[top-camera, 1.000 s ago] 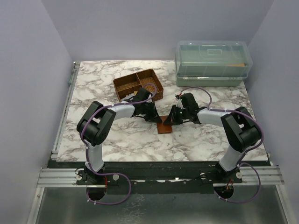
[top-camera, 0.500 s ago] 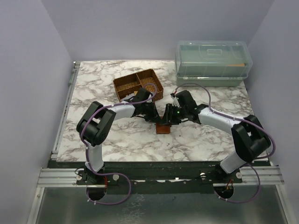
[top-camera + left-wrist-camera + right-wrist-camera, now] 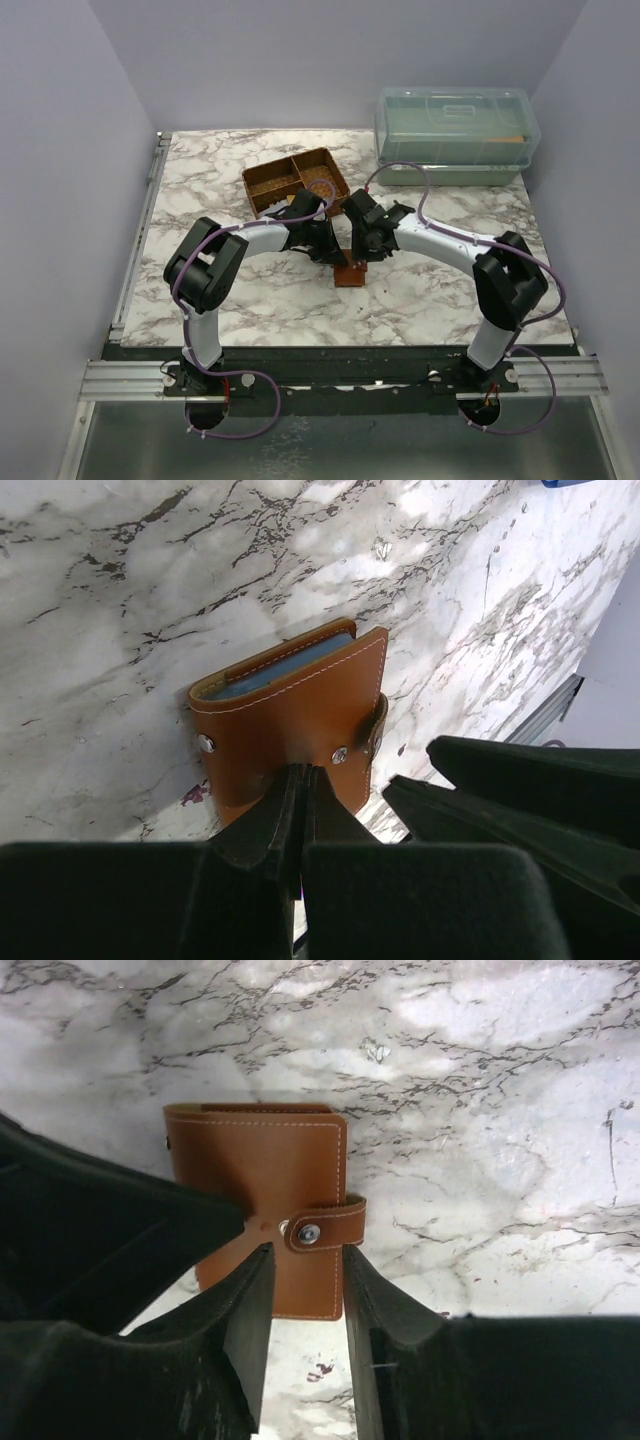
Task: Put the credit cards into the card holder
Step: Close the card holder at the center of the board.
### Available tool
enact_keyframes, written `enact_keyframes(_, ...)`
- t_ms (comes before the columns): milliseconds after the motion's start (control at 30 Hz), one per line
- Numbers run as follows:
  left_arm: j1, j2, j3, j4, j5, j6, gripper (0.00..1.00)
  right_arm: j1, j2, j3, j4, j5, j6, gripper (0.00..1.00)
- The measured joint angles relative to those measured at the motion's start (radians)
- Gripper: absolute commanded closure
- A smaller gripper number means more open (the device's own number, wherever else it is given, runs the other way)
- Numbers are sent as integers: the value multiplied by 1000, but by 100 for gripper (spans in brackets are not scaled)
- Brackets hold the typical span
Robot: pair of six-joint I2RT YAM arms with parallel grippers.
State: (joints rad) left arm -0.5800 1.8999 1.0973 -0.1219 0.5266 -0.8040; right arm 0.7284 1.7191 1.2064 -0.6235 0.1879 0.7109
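1. Card holder [image 3: 290,720]: brown, white stitching, folded shut, strap [image 3: 325,1228] laid over its edge but not snapped. It sits mid-worktop [image 3: 440,290], between the two arms and nearer than the basket tray [image 3: 262,172].
2. Credit cards [image 3: 280,672]: only a blue edge shows, tucked inside the holder at its far open edge. Can't tell how many.
3. Left gripper [image 3: 303,775]: fingers pressed together with no gap, tips on or just over the holder's face, pinching nothing.
4. Right gripper [image 3: 306,1265]: fingers partway apart and holding nothing. They straddle the snap on the holder's strap. Can't tell if the pads touch the leather.
5. From the top camera both arms reach in to the holder, left from the left and right from the right, tips close together just above it.
6. In the right wrist view the left gripper's dark body covers the holder's left lower corner.
7. Basket tray: brown, divided, on the worktop behind the grippers.
8. Clear lidded plastic box [image 3: 455,125]: far right corner, well apart from the holder.
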Motion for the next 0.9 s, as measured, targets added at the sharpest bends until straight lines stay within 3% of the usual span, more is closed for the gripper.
enact_keyframes(300,0,0,0,-1,0,0,100,43,120,109,-107,107,13,67)
enact_keyframes(767,0,0,0,-1,0,0,100,60,150,135,-127,113,6,62)
enact_keyframes(900,0,0,0,-1,1,0,100,61,155,135,-126,114,4,71)
